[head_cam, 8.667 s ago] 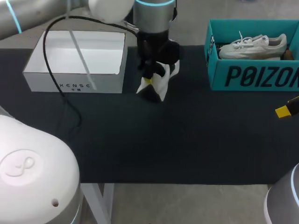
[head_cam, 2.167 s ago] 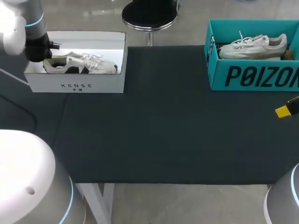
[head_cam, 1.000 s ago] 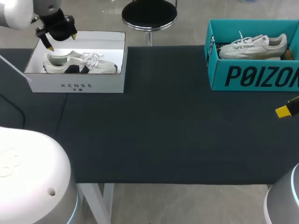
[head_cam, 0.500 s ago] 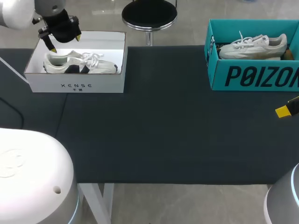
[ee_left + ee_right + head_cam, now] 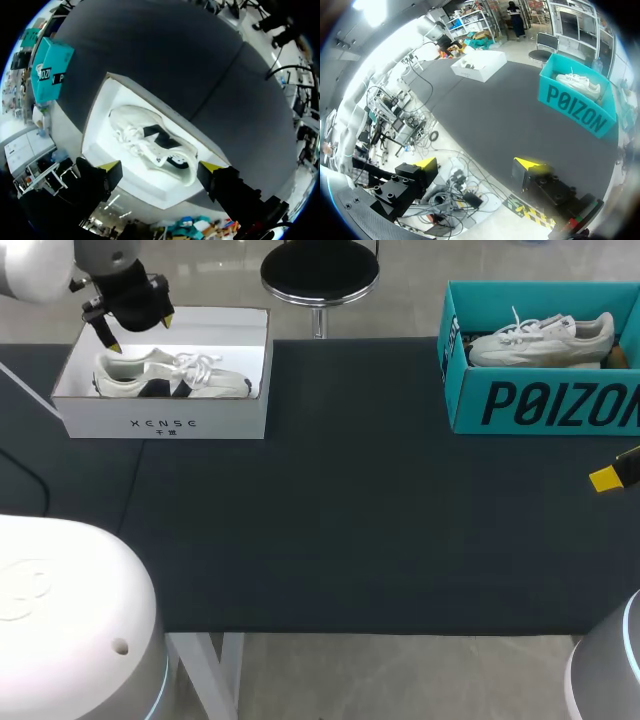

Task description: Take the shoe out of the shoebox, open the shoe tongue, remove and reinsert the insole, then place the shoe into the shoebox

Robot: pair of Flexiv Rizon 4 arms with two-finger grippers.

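Note:
A white shoe with black patches (image 5: 170, 375) lies on its side inside the white shoebox (image 5: 165, 426) at the table's far left. My left gripper (image 5: 140, 330) hangs open above the box's far left corner, over the shoe's heel, and holds nothing. In the left wrist view the shoe (image 5: 150, 142) lies below and ahead of the left gripper (image 5: 161, 167), with its yellow tips spread wide apart. My right gripper (image 5: 476, 164) stands open and empty off the table's right edge. One of its yellow fingertips (image 5: 607, 478) shows in the head view.
A teal shoebox (image 5: 545, 405) stands at the far right with a second white shoe (image 5: 540, 338) in it. The same teal box (image 5: 577, 107) is far ahead of my right gripper. Dark cloth (image 5: 350, 520) covers the table between the two boxes.
My left arm has carried the shoe from the table's middle into the white box and let it go. Over the last second the gripper shifted slightly right above the box, then held still.

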